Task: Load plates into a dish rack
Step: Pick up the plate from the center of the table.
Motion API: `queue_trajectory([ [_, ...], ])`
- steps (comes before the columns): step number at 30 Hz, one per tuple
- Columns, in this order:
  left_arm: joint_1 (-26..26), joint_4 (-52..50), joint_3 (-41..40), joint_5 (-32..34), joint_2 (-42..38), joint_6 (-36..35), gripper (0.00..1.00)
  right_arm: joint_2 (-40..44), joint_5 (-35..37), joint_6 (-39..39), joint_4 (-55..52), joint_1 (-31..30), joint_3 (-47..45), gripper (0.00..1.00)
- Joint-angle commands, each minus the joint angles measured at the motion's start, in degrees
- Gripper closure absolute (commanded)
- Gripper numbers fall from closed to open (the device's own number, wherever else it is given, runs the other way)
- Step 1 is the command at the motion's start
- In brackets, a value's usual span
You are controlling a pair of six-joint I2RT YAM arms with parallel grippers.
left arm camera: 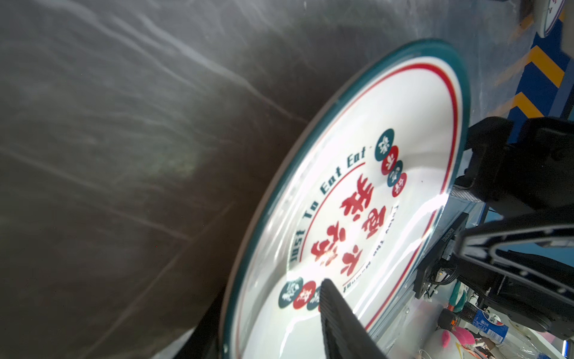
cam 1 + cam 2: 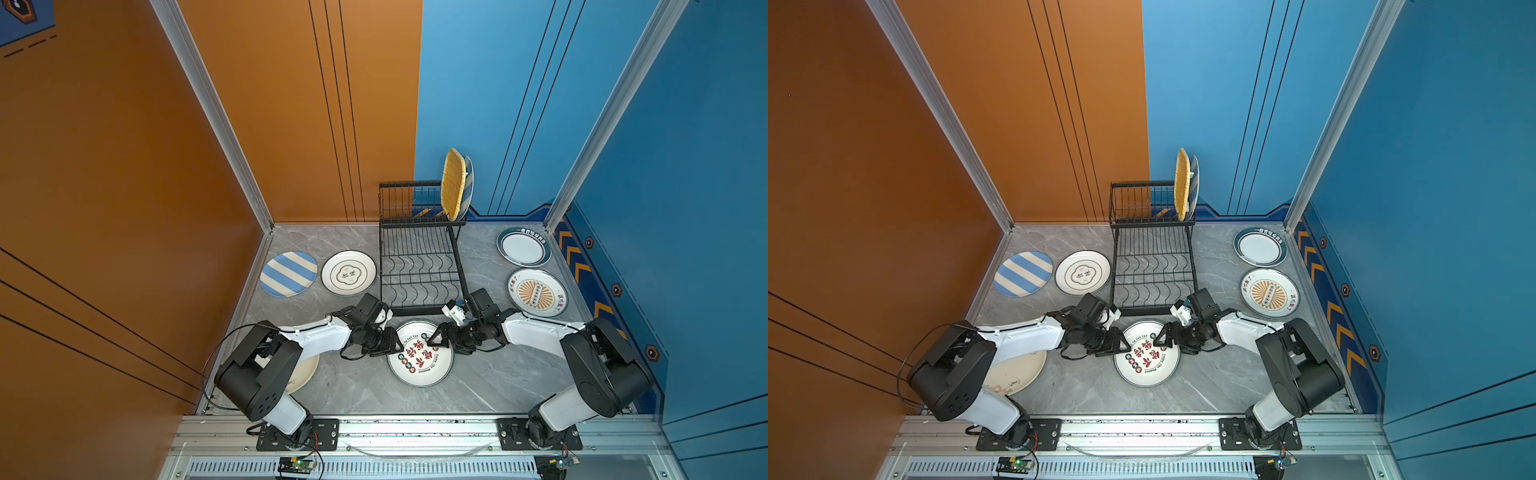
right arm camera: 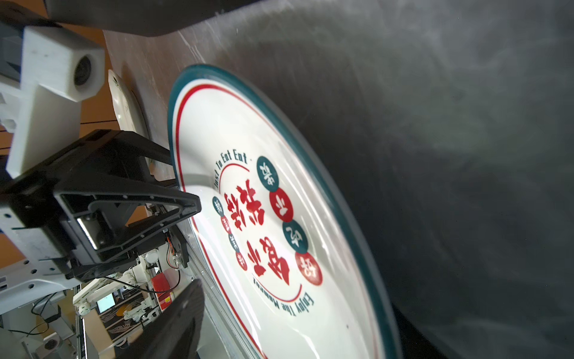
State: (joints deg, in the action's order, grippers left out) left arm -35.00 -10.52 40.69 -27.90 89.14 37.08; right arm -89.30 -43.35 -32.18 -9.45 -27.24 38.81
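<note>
Closely, claws [image 2: 398,343] [image 2: 436,334] astride opposite plate [image 2: 419,368] edges

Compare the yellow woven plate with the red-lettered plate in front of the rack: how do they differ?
The yellow woven plate stands on edge in the upper tier of the dish rack; the red-lettered plate lies face up before it. The yellow one is rounded-square; the other round, white, teal-rimmed.

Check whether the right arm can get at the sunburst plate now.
Probably yes. The sunburst plate lies flat and uncovered on that arm's side, nothing stacked on it. But the right gripper is at the rim of the red-lettered plate and would have to leave that first.
</note>
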Motion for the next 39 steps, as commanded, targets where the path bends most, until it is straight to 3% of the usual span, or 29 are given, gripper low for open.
queue_trajectory([
  [1, -0.69, -0.99, 0.42, -0.40, 1.94, -0.94, 0.58, -1.87, 1.64, -1.53, -1.75, -0.71, -1.19, 0.22],
  [7, -0.29, -0.97, 0.79, -0.93, 2.45, -1.34, 0.60, -0.41, 1.01, -1.74, -2.60, -0.86, -1.02, 0.31],
  [25, 0.63, -2.10, 1.72, -2.15, 2.04, -1.91, 0.57, 2.19, -1.50, -2.74, -3.18, -1.22, -0.81, 0.84],
  [31, 2.02, -3.71, 1.73, -2.43, 0.19, -2.30, 0.42, 3.82, -0.69, -2.96, -5.03, -1.23, -1.00, 1.00],
  [39, 5.71, -7.55, 2.29, -2.69, -3.99, -4.27, 0.23, 11.28, 3.78, -2.97, -13.05, -0.97, -0.21, 1.00],
])
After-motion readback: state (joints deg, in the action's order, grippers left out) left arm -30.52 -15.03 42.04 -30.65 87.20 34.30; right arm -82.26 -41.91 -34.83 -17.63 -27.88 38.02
